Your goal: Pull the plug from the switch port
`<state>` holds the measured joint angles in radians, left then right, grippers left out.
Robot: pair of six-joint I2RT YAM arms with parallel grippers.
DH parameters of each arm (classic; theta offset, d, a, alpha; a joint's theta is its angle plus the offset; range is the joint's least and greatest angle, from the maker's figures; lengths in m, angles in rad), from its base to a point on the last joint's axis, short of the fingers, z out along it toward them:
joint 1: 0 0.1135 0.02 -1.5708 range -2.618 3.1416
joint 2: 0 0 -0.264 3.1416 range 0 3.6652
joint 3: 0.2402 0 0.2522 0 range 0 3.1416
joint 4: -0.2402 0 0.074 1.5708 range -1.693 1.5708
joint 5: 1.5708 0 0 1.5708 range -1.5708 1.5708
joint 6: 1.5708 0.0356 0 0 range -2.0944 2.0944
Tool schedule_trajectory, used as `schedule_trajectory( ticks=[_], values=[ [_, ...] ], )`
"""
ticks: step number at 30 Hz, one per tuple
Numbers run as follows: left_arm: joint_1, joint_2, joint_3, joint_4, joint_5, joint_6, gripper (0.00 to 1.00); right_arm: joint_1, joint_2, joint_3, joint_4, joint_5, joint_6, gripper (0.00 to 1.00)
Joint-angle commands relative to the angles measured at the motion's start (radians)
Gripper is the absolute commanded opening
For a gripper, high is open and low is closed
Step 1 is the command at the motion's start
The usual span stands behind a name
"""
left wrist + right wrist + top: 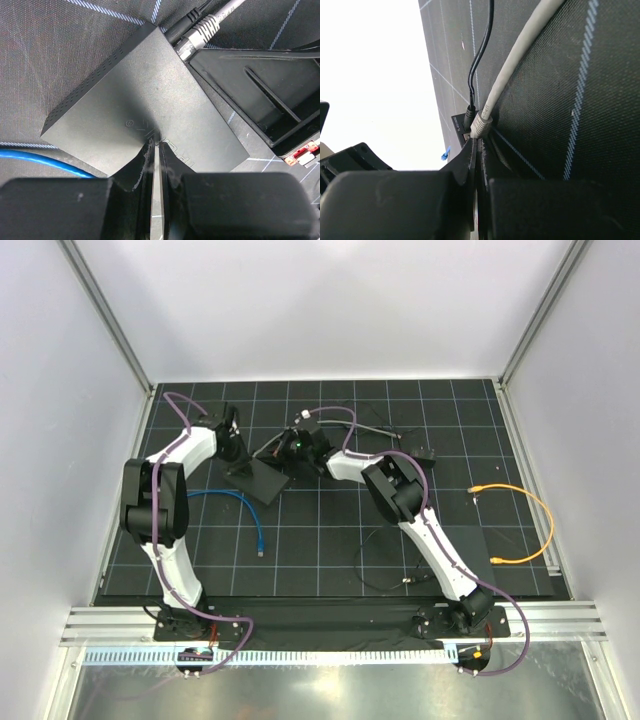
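Note:
The switch (262,480) is a flat black box on the mat; in the left wrist view (150,95) it fills the middle. A grey plug (199,33) sits in a port on its far edge, beside a black power plug (175,31). My left gripper (157,144) is shut, its tips resting on the switch's top. In the right wrist view the grey plug (481,123) and its grey cable (520,55) run up from the switch (459,128). My right gripper (479,144) is shut, its tips touching the plug's underside, with nothing seen between them.
A blue cable (240,502) lies left of centre, its end toward the mat's front. An orange cable (535,515) loops at the right. A thin black cable (385,570) lies near the right arm. A small black adapter (425,453) sits at the back right.

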<state>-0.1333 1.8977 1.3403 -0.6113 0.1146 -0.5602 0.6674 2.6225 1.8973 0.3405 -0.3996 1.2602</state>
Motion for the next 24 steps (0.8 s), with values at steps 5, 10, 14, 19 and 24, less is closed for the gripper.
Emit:
schedule_trajectory(
  ticks=[5, 10, 14, 19, 24],
  values=[
    [-0.006, 0.028, 0.007, -0.054, -0.035, 0.045, 0.11, -0.028, -0.051, -0.081, 0.040, 0.036, 0.013, 0.07],
    [-0.008, 0.018, 0.005, -0.054, -0.044, 0.051, 0.11, -0.031, -0.058, -0.058, 0.017, -0.008, 0.002, 0.19],
    [-0.011, 0.018, 0.005, -0.053, -0.041, 0.051, 0.11, -0.032, -0.016, 0.020, -0.046, -0.059, -0.005, 0.29],
    [-0.019, 0.017, 0.007, -0.051, -0.041, 0.051, 0.11, -0.028, 0.014, 0.063, -0.044, -0.070, 0.008, 0.33],
    [-0.020, 0.018, 0.008, -0.053, -0.043, 0.051, 0.11, -0.015, 0.039, 0.141, -0.142, -0.070, -0.037, 0.33]
  ],
)
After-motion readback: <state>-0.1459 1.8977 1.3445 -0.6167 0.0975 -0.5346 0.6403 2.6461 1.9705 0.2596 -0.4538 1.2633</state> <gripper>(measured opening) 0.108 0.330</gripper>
